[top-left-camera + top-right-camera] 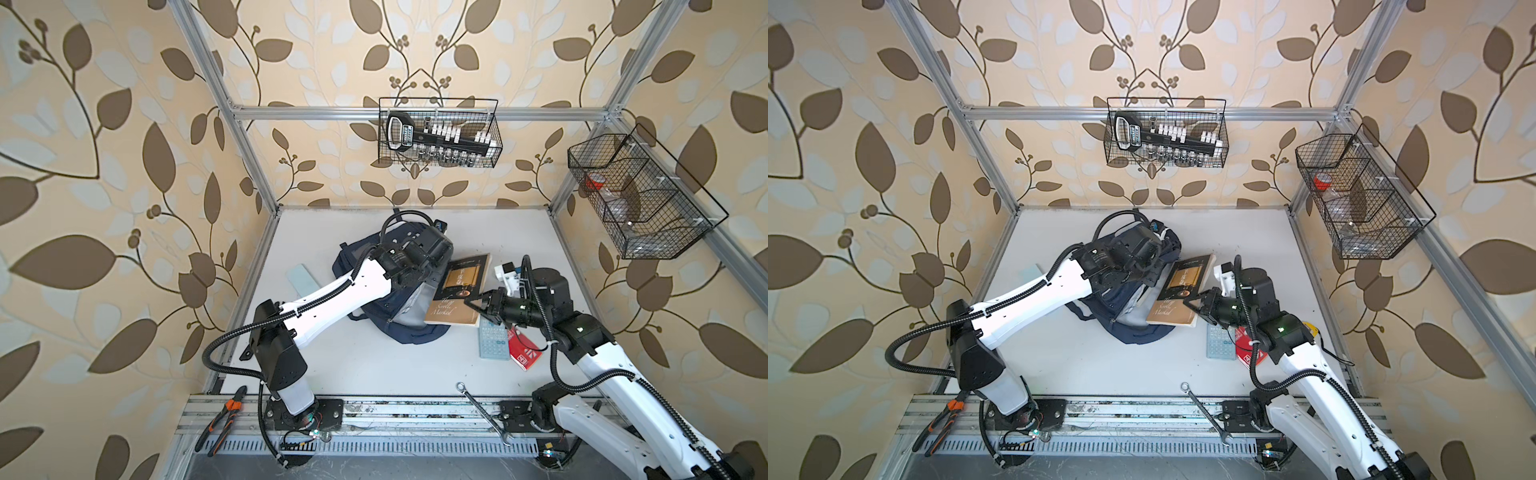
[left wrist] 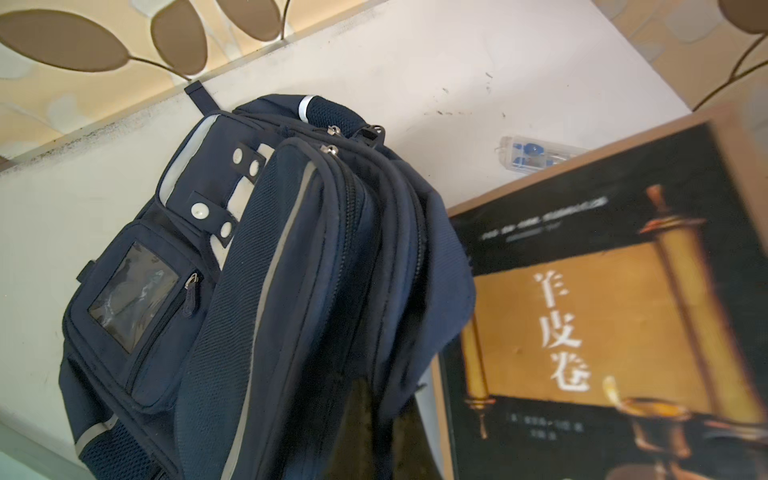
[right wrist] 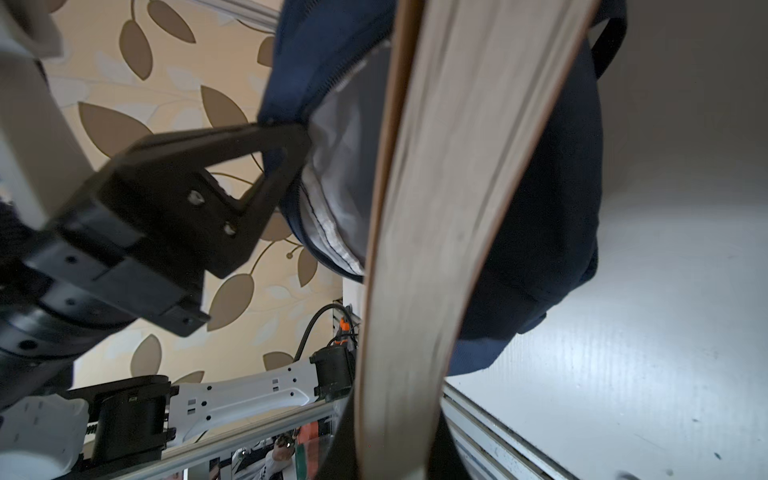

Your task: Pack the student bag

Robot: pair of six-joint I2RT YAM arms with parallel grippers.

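Student bag (image 1: 399,332) lies on its side on the white table (image 1: 374,374), its main mouth gaping towards the right arm and showing pale grey lining. At that mouth the left tool (image 3: 286,133) is pinched tight on the bag's zip rim, while the right tool (image 1: 471,301) grips a brown-and-black paperback book (image 1: 455,286) by its outer edge, the opposite edge meeting the bag's mouth. Done well, I judge, the rim is held high and taut as the book slides in flat, clear of the zip teeth.
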